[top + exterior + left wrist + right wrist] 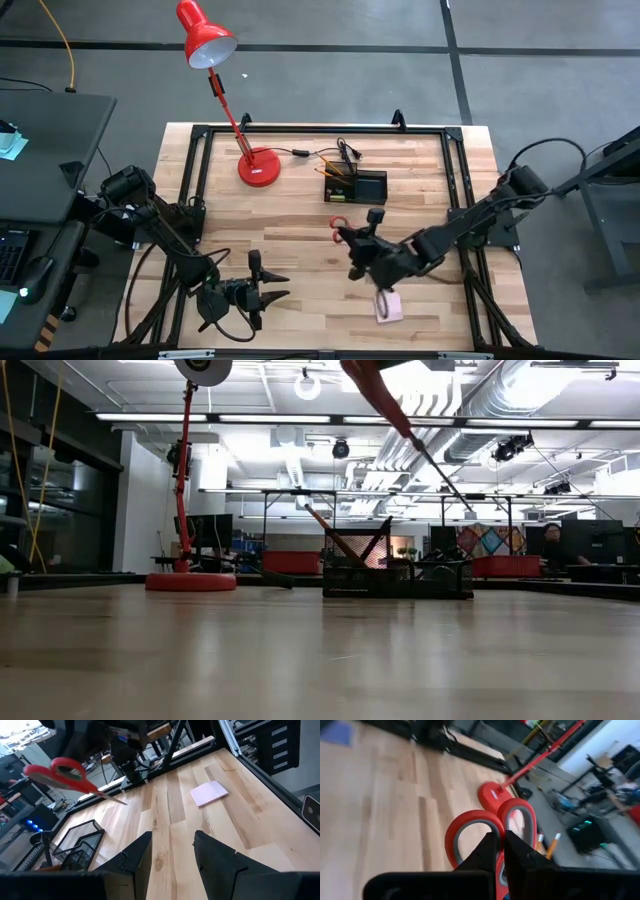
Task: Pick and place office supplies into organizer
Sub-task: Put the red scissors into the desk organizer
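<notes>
Seeing only the red-handled scissors (492, 832) handles, blades hidden behind my clenched right gripper (501, 851); left gripper (172, 851) released, empty; pink sticky pad (389, 306) half-covered beneath the right arm.

Open wood lies between the right gripper (352, 240) and the organizer (356, 186) at its twelve o'clock. The lamp (258, 166) stands at ten, the pink sticky pad (389, 305) at five.

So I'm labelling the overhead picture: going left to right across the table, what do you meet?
Left gripper, open → red lamp's base → right gripper, shut on the red-handled scissors → black organizer → pink sticky pad.
</notes>
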Robot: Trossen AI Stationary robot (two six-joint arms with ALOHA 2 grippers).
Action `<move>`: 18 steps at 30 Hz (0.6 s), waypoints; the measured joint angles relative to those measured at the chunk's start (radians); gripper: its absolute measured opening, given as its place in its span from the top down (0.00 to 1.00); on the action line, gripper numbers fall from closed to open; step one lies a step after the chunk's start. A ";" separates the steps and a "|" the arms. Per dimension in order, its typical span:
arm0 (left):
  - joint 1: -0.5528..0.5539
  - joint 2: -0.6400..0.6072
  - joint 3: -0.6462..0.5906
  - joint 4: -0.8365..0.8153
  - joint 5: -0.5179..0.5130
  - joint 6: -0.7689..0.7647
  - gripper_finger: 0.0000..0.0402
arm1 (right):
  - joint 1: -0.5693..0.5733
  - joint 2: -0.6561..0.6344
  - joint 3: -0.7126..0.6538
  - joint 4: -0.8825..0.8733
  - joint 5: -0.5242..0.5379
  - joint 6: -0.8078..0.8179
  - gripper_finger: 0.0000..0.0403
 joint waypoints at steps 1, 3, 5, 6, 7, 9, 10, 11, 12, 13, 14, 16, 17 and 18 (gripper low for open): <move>0.000 0.000 0.000 0.000 0.000 0.000 0.67 | 0.001 -0.026 -0.044 0.060 -0.021 -0.009 1.00; 0.000 0.000 0.000 -0.001 0.000 0.000 0.67 | 0.001 -0.082 -0.132 0.191 -0.061 -0.033 1.00; 0.000 0.000 0.000 0.001 -0.004 0.000 0.67 | 0.000 -0.145 -0.228 0.367 -0.081 -0.082 1.00; 0.000 0.000 0.000 0.001 -0.007 0.000 0.67 | -0.004 -0.173 -0.276 0.465 -0.102 -0.116 1.00; 0.000 0.000 0.000 0.000 -0.009 0.000 0.67 | -0.009 -0.199 -0.325 0.563 -0.121 -0.157 1.00; 0.001 0.000 0.000 0.001 -0.010 0.000 0.67 | -0.016 -0.244 -0.417 0.746 -0.141 -0.255 1.00; 0.001 0.000 0.000 0.000 -0.009 0.000 0.67 | -0.021 -0.265 -0.456 0.846 -0.142 -0.308 1.00; 0.000 0.000 0.000 0.000 -0.009 -0.001 0.67 | -0.028 -0.287 -0.493 0.936 -0.147 -0.363 1.00; 0.000 0.000 0.000 0.001 -0.009 -0.003 0.67 | -0.038 -0.307 -0.530 1.017 -0.153 -0.407 1.00; 0.000 0.000 0.000 0.001 -0.006 -0.004 0.67 | -0.054 -0.319 -0.562 1.084 -0.166 -0.432 1.00; 0.000 0.000 0.000 0.001 -0.001 -0.008 0.67 | -0.076 -0.329 -0.593 1.135 -0.204 -0.456 1.00; 0.000 0.000 0.000 0.001 0.004 -0.010 0.67 | -0.133 -0.343 -0.639 1.209 -0.281 -0.487 1.00; 0.000 0.000 0.000 0.001 0.005 -0.010 0.67 | -0.165 -0.347 -0.651 1.242 -0.312 -0.492 1.00; 0.000 0.000 0.000 0.001 0.005 -0.010 0.67 | -0.199 -0.348 -0.658 1.263 -0.340 -0.489 1.00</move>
